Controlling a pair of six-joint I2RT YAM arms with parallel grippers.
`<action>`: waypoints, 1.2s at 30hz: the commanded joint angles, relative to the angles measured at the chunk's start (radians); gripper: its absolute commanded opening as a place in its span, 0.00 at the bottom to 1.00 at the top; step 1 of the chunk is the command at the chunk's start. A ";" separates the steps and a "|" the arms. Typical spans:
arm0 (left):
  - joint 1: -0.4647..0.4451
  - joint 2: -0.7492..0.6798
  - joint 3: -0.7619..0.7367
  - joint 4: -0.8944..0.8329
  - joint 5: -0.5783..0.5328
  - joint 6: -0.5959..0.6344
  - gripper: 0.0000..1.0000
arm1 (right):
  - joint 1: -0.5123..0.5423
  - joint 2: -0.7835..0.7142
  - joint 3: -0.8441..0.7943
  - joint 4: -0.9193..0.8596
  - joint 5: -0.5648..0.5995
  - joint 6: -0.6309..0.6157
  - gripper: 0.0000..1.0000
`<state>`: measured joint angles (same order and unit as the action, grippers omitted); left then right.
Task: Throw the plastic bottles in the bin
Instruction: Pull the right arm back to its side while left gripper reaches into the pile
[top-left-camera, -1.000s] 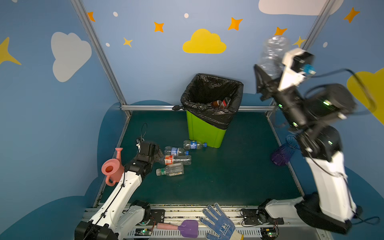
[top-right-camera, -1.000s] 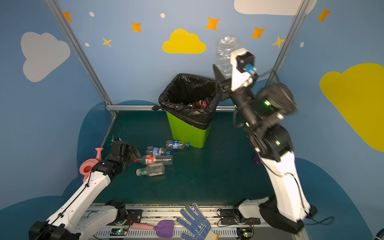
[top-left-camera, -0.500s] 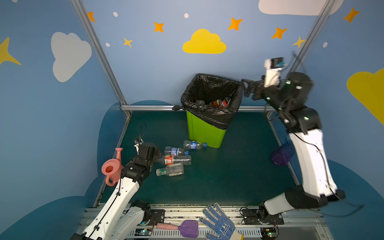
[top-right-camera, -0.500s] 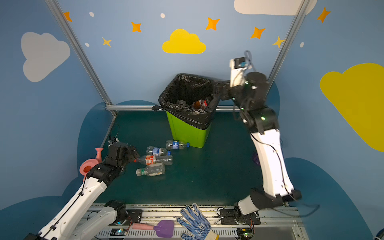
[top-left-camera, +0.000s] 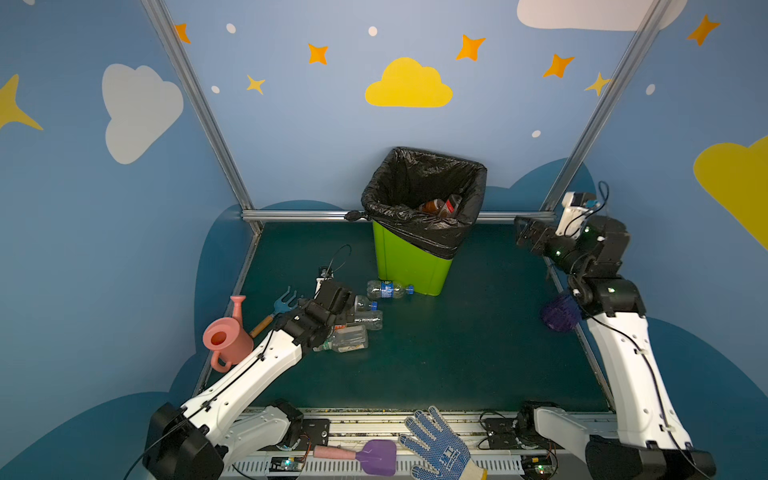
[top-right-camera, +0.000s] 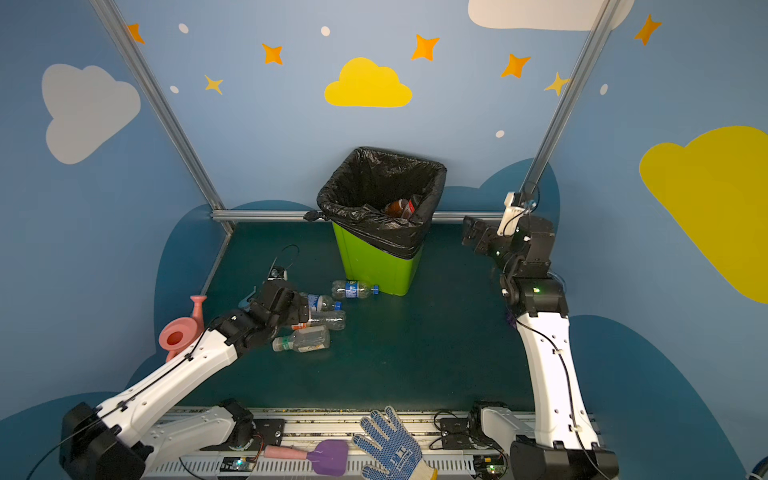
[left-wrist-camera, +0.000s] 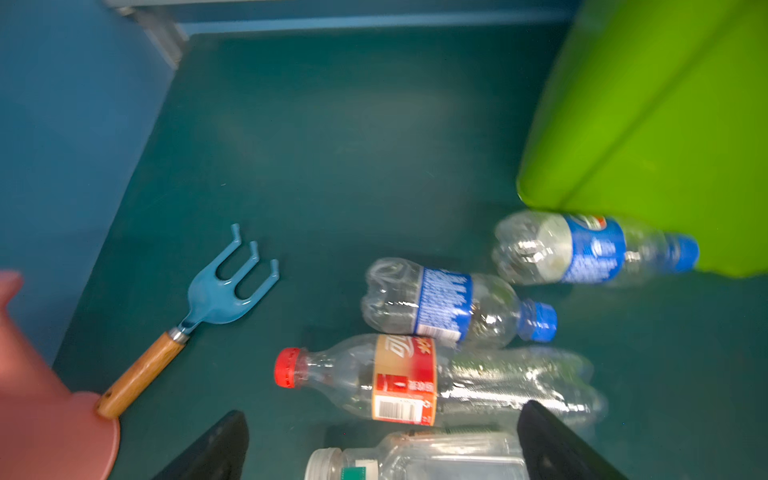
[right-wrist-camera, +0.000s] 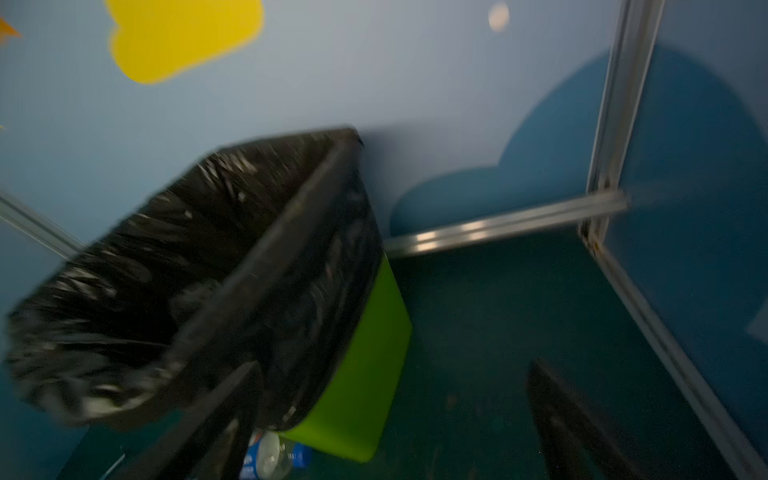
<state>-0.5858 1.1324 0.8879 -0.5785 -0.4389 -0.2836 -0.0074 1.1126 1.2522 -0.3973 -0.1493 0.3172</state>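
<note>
I found the dark teal worktop (top-left-camera: 457, 353) boxed in by blue walls (top-left-camera: 291, 124) painted with clouds and stars (aluminium posts (top-left-camera: 198, 104) at the back corners), with the bin (top-left-camera: 409, 266) standing near the back wall and a brown bottle (top-left-camera: 432, 205) inside it. Four plastic bottles (left-wrist-camera: 440, 307) lay by the bin's foot, my left claw (left-wrist-camera: 382, 409) hanging open over them. My right claw (top-left-camera: 524, 232) was open and empty, raised right of the bin.

The red-capped bottle (left-wrist-camera: 405, 380) bears white Chinese characters and a barcode on its orange label, the bottle beside the bin (left-wrist-camera: 590, 249) a red-white-blue round emblem on blue, the fine print unreadable.
</note>
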 joint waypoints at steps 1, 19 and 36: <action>-0.055 0.053 0.042 -0.111 0.003 0.157 1.00 | -0.055 -0.097 -0.069 0.025 -0.091 0.084 0.98; -0.089 0.144 0.011 -0.179 0.353 0.489 1.00 | -0.182 -0.170 -0.283 0.041 -0.168 0.143 0.98; -0.071 0.315 0.018 -0.084 0.248 0.443 1.00 | -0.198 -0.179 -0.312 0.080 -0.212 0.161 0.98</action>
<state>-0.6617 1.4231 0.9047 -0.6712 -0.1665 0.1749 -0.2001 0.9482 0.9459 -0.3492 -0.3408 0.4721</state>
